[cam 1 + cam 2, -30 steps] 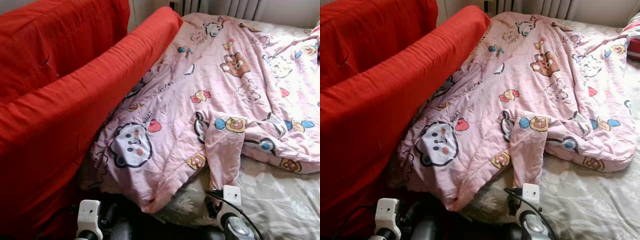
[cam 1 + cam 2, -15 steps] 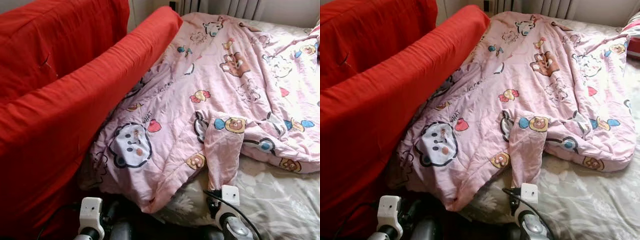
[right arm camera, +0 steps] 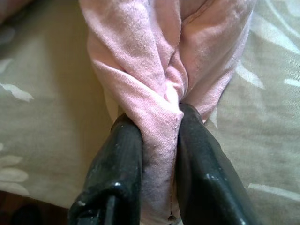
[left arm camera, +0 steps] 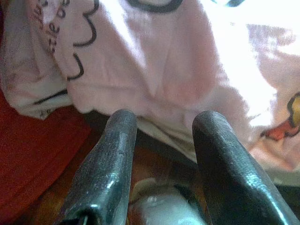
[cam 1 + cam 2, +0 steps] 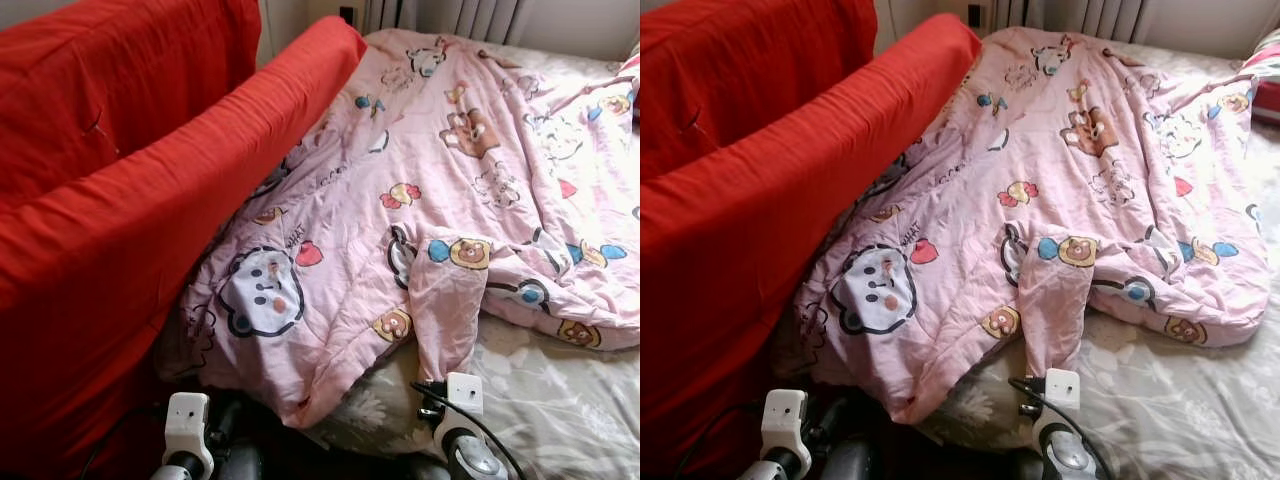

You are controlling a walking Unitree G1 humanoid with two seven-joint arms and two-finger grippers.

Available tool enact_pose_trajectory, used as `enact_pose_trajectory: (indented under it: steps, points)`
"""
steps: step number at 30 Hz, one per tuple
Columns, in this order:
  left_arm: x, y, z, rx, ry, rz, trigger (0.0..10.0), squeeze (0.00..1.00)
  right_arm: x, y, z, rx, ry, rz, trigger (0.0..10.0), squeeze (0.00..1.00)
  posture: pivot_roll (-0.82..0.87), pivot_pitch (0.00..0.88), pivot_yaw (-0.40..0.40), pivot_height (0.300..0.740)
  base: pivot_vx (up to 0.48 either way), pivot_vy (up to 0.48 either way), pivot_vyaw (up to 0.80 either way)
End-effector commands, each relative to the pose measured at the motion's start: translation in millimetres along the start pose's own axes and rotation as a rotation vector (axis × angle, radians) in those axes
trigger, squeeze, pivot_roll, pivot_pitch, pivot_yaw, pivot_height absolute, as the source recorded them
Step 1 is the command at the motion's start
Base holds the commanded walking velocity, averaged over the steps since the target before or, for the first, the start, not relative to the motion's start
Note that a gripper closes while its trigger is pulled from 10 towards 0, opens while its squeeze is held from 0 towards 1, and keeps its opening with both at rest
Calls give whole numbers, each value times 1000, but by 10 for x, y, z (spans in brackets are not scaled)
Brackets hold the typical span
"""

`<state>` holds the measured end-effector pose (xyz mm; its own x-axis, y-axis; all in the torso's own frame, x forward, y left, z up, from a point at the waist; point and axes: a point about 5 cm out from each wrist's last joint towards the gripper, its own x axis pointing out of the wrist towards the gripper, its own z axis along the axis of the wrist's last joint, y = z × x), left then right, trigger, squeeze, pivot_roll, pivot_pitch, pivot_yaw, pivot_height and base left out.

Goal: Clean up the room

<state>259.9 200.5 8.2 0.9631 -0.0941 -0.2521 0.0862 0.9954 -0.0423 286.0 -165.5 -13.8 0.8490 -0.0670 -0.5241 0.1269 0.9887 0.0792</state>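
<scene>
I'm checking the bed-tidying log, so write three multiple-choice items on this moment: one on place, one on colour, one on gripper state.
1. Where does the pink cartoon quilt lie?
A. on the floor
B. on the bed, against the red sofa
C. folded on a chair

2. What colour is the floral bedsheet?
A. grey-beige
B. blue
C. black

3. What is the right gripper doing?
A. hanging open
B. pressing on the sheet
C. shut on a fold of the quilt

Answers:
1 B, the quilt spreads over the mattress up to the sofa arm.
2 A, pale flowers on grey-beige.
3 C, pink cloth is pinched between its fingers; the left gripper is open.
</scene>
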Motion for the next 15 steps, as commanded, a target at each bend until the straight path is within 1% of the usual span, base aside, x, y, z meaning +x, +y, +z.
enact_pose_trajectory:
  steps: [1, 6, 10, 11, 12, 15]
  points:
    - [-58, 23, -116, -13, 39, 22, 10000, 0, -22, -33, -57, 20, 4, -16, 0, 0, 37, 173, 1, 614, 0, 0, 0]
    - [-27, -5, -108, -17, 34, 20, 10000, 0, -20, -54, -13, 32, -30, -20, 0, 0, 24, 142, -4, 614, 0, 0, 0]
    - [-1, -14, -102, -20, 34, 18, 10000, 0, -18, -61, 22, 41, -55, -14, 0, 0, 17, 139, -6, 614, 0, 0, 0]
    - [4, -15, -100, -20, 34, 17, 10000, 0, -18, -60, 29, 38, -61, -11, 6941, 0, 17, 139, -6, 614, 0, 0, 0]
    - [14, -17, -98, -21, 34, 19, 10000, 0, -20, -58, 46, 37, -78, -3, 10000, 0, 14, 144, -8, 614, 0, 0, 0]
    - [23, -16, -95, -22, 33, 24, 10000, 0, -21, -62, 73, 47, -101, -1, 10000, 0, 13, 148, -8, 614, 0, 0, 0]
